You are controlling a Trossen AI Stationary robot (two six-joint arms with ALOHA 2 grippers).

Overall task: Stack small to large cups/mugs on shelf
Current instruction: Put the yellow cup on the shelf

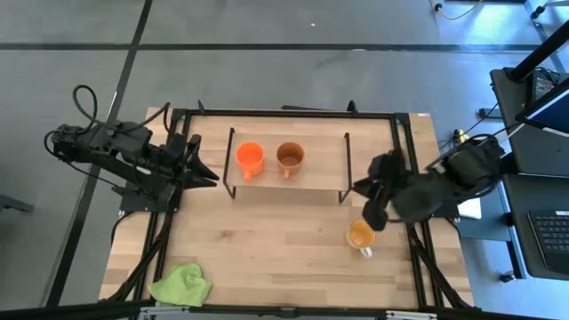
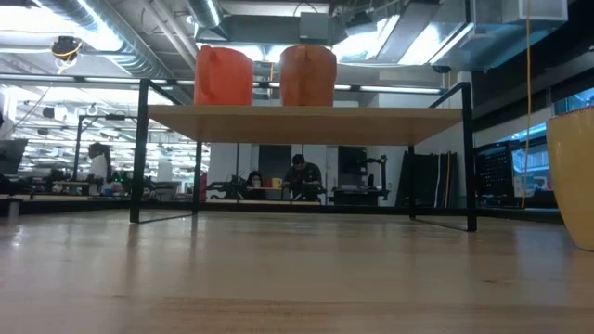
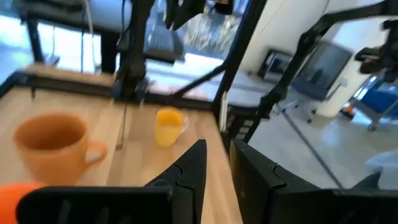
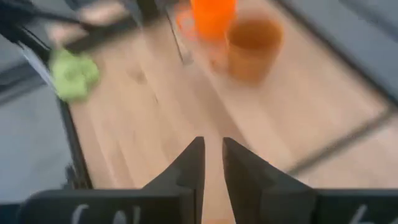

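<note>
Bringing the right gripper (image 1: 374,216) down over the yellow mug (image 1: 360,235) seems the step in hand; its fingers stand nearly together with only a thin gap, so they should open first and then close on the rim, away from the white handle. This mug sits on the tabletop (image 1: 267,249), near the shelf (image 1: 320,169), where the orange mug (image 1: 250,158) and brown mug (image 1: 290,156) stand side by side. The left gripper (image 1: 206,172) waits beside the shelf, fingers almost together too.

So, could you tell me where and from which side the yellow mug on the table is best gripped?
Probably by its rim, from above: the yellow mug stands upright and open-topped on the table, apart from the shelf. The right gripper is nearest. Its white handle points toward the front edge, so pinch the wall opposite it.
</note>
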